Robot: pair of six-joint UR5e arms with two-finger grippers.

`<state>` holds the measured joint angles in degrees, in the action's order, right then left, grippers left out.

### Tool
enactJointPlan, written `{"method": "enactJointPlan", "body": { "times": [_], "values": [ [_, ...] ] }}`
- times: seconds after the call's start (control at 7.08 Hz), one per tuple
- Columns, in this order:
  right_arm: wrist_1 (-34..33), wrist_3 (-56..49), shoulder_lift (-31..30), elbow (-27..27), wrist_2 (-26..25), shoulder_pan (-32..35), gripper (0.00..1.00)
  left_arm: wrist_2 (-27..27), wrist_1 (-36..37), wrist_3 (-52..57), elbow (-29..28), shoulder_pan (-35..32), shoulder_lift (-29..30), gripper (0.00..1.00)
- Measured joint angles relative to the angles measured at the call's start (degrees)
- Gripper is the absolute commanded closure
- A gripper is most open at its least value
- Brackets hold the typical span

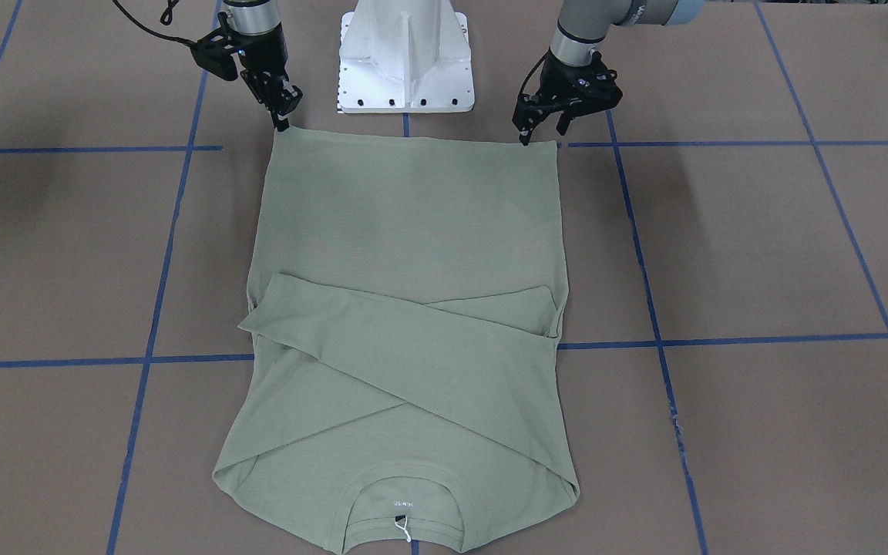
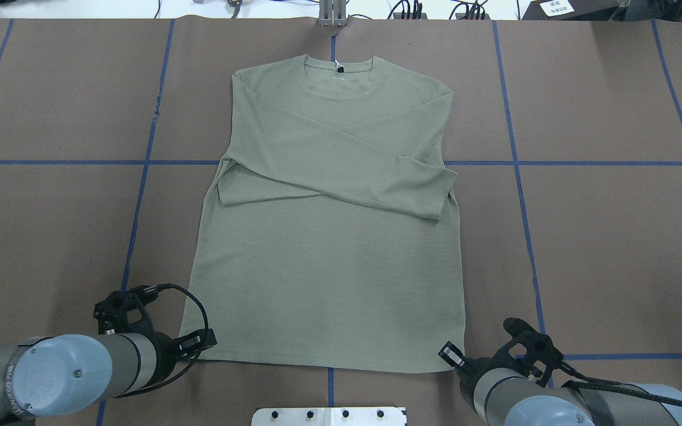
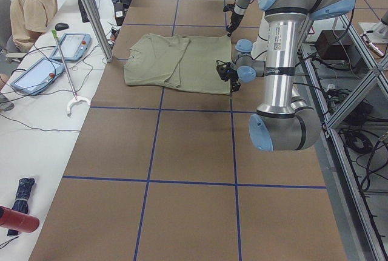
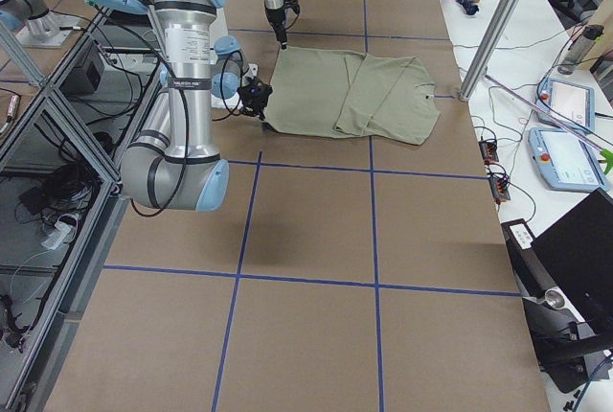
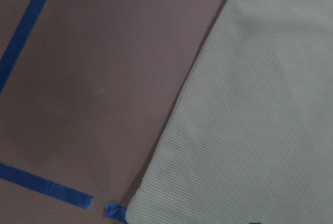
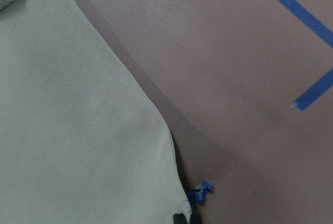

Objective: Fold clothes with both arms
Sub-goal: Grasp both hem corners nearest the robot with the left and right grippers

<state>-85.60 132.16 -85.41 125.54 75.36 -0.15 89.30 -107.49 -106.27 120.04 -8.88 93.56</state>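
Note:
The sage-green shirt (image 1: 413, 231) lies flat on the table with both sleeves folded across its chest and its collar (image 2: 338, 76) on the side away from the robot. My left gripper (image 1: 541, 134) stands at the hem corner on my left with its fingers spread, so it looks open. My right gripper (image 1: 282, 122) is at the other hem corner. In the right wrist view its two fingertips (image 6: 180, 218) sit close together right at the cloth's corner (image 6: 171, 193). The left wrist view shows only the shirt's side edge (image 5: 250, 104).
The brown table (image 2: 601, 248) carries a grid of blue tape lines (image 2: 613, 163). The white pedestal base (image 1: 405, 58) stands just behind the hem. A seated person (image 3: 36, 6), tablets and cables are beyond the table's far edge.

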Motion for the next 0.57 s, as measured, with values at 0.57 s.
{"method": "enactJointPlan", "body": {
  "times": [0.57],
  "values": [
    [-0.06, -0.05, -0.04, -0.03, 0.00, 0.16, 1.00, 0.00, 0.17, 0.37, -1.40, 0.08, 0.06, 0.27]
  ]
}}
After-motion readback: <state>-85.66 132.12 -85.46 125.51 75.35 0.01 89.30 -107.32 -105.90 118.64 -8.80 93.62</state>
